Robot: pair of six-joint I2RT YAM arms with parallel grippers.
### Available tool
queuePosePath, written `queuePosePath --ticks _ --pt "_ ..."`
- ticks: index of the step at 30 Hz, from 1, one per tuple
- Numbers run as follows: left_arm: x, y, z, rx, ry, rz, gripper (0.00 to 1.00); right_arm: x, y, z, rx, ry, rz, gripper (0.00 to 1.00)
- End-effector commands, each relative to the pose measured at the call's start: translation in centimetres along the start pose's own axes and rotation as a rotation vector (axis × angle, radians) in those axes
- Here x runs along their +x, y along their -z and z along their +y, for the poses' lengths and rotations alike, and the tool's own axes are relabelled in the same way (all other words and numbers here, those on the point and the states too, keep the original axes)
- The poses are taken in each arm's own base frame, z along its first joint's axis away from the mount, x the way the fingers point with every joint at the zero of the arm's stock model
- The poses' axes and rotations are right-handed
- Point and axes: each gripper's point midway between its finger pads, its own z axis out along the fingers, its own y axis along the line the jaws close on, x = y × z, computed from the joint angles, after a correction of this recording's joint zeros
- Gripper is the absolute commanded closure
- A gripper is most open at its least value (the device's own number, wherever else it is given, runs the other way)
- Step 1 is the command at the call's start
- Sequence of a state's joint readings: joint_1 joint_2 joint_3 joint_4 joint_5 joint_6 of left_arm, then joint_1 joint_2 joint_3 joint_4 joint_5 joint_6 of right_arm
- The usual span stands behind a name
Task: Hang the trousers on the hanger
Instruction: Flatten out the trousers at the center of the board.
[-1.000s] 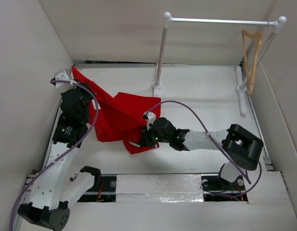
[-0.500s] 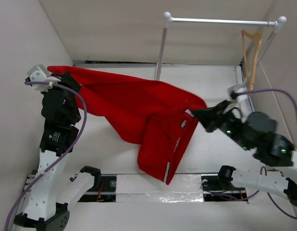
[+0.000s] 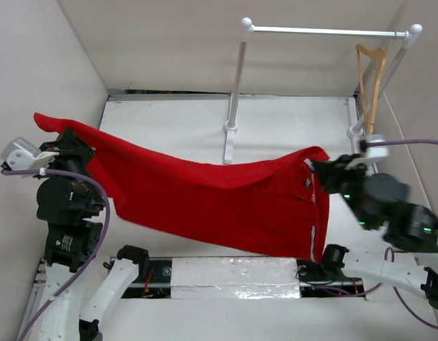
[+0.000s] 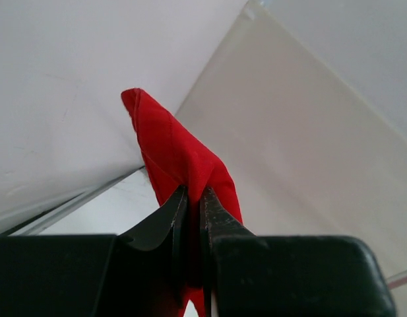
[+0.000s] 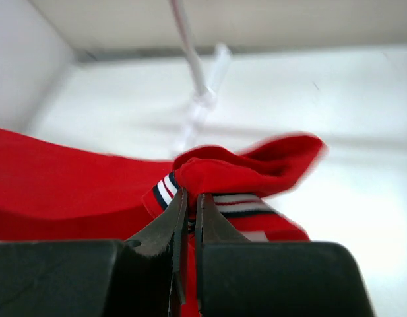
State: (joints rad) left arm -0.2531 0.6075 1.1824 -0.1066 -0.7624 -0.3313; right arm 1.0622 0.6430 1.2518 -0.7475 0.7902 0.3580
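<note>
Aloft, the left gripper [image 4: 192, 197] and right gripper [image 5: 189, 198] each pinched opposite ends of the trousers [image 3: 204, 202], stretched above the table [image 3: 289, 128].

Left end effector [image 4: 193, 193] pinched shut, raised far left; right end effector [image 5: 190, 195] likewise, far right.

White table [image 3: 297, 131] bears clothes rail [image 3: 236, 78].

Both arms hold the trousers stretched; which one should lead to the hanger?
Right. The right pincer grips the striped end of the trousers, nearest the hanger on the rail; the left pincer holds the other end by the left wall.
</note>
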Motion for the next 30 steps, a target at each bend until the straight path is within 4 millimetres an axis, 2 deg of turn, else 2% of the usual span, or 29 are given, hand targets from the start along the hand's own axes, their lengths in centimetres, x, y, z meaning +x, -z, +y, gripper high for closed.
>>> queuePosePath --ticks 1,2,3,4,5,6,7,8,9,10,11,12,14,15,16,19,21,22,23,24,25,26,27,28,30 --pt "2.0 -0.5 1.4 -0.059 -0.019 0.007 1.0 3.5 -3.3 -3.5 0.247 0.003 -0.027 1.0" --pt "3.6 -0.8 1.9 -0.078 -0.048 0.028 1.0 3.8 -4.4 -3.6 0.255 -0.019 -0.045 1.0" --pt "4.2 -1.1 1.9 -0.085 -0.054 0.032 1.0 5.0 -5.5 -3.5 0.232 -0.017 -0.016 1.0" --pt "4.9 -1.4 1.9 -0.092 -0.066 0.041 1.0 7.0 -6.7 -4.5 0.265 -0.008 0.015 1.0" --pt "6.2 -2.0 1.8 -0.104 -0.091 0.063 1.0 6.9 -8.3 -6.7 0.342 -0.032 0.001 1.0" --pt "6.9 -2.4 1.7 -0.11 -0.103 0.077 1.0 7.7 -9.4 -6.4 0.288 -0.049 0.046 1.0" --pt "7.3 -2.6 1.5 -0.113 -0.102 0.086 1.0 7.7 -10.0 -7.2 0.309 -0.089 0.05 1.0" --pt "8.1 -3.2 1.1 -0.116 -0.116 0.101 1.0 7.4 -10.8 -9.6 0.374 -0.125 0.022 1.0" --pt "8.2 -3.5 0.9 -0.119 -0.113 0.099 1.0 8.2 -11.7 -10.3 0.384 -0.156 0.039 1.0" --pt "8.4 -3.7 0.7 -0.121 -0.118 0.099 1.0 8.6 -12.1 -11.4 0.409 -0.182 0.041 1.0" --pt "8.9 -4.2 0.5 -0.127 -0.136 0.105 1.0 10.1 -12.5 -12.6 0.436 -0.202 0.059 1.0" --pt "8.9 -4.6 0.5 -0.145 -0.135 0.09 1.0 9.4 -13.3 -13.7 0.44 -0.235 0.004 1.0" --pt "10.0 -5.4 0.7 -0.179 -0.165 0.099 1.0 10.8 -14.7 -15.7 0.491 -0.288 -0.017 0.99" --pt "10.2 -5.8 0.5 -0.184 -0.16 0.09 1.0 10.6 -15.1 -17.5 0.538 -0.328 -0.054 0.99" --pt "10.6 -6.0 0.5 -0.195 -0.164 0.092 1.0 11.9 -16.1 -18.7 0.58 -0.334 -0.016 0.99" --pt "12.3 -6.8 1.0 -0.24 -0.196 0.102 1.0 11.5 -16.8 -21.4 0.713 -0.328 -0.058 0.99" --pt "13.0 -7.3 1.9 -0.267 -0.212 0.103 1.0 9.7 -16.9 -22.8 0.773 -0.336 -0.156 0.99" --pt "13.2 -7.7 2.5 -0.282 -0.216 0.104 1.0 9.5 -16.6 -23.8 0.806 -0.341 -0.183 0.98" --pt "13.5 -8.5 4.2 -0.327 -0.233 0.099 1.0 9.5 -16.9 -24.1 0.815 -0.343 -0.198 0.98" --pt "14.0 -9.0 4.8 -0.325 -0.233 0.115 1.0 9.0 -16.9 -24.3 0.826 -0.355 -0.236 0.98" --pt "14.3 -9.6 5.8 -0.341 -0.227 0.121 1.0 9.6 -16.8 -24.8 0.841 -0.345 -0.249 0.97" --pt "15.4 -10.2 7.2 -0.363 -0.252 0.141 1.0 9.4 -16.9 -24.7 0.836 -0.339 -0.276 0.94" --pt "15.2 -11.0 8.7 -0.398 -0.262 0.125 1.0 8.4 -17.3 -24.4 0.813 -0.341 -0.337 0.93" --pt "16.3 -11.5 9.8 -0.437 -0.28 0.139 1.0 8.1 -17.4 -24.4 0.802 -0.334 -0.354 0.92" --pt "16.5 -11.9 11.4 -0.503 -0.29 0.138 1.0 8.1 -18.2 -24.3 0.79 -0.324 -0.379 0.89"
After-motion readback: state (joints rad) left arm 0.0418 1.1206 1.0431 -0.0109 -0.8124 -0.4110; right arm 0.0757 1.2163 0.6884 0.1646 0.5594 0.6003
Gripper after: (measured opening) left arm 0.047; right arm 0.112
